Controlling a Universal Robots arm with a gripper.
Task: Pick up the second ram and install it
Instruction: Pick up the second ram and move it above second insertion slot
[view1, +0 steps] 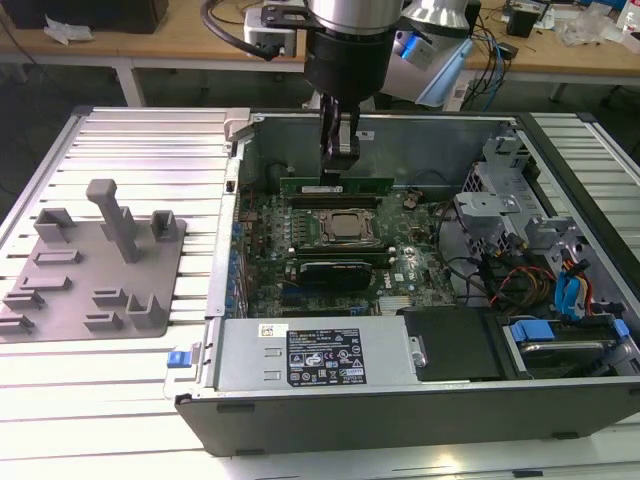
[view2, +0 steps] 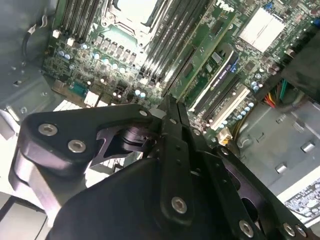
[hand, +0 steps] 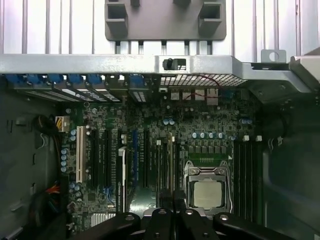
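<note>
Currently the gripper (view1: 340, 165) is reaching down into the open computer case (view1: 400, 415), its fingers pinching closed on the top edge of the second ram (view1: 360, 185). The green stick is standing on edge along the memory slots just beside the CPU socket (view1: 347, 227); whether it is seated is unclear.

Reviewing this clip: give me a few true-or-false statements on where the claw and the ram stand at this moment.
1. The claw is down inside the open computer case. True.
2. The grey holder tray sits outside the case, on the exterior view's left. True.
3. The second ram lies on the grey holder tray. False: the claw grips it over the motherboard, beside the CPU socket.
4. A cooler covers the CPU socket. False: the socket is uncovered.
</note>
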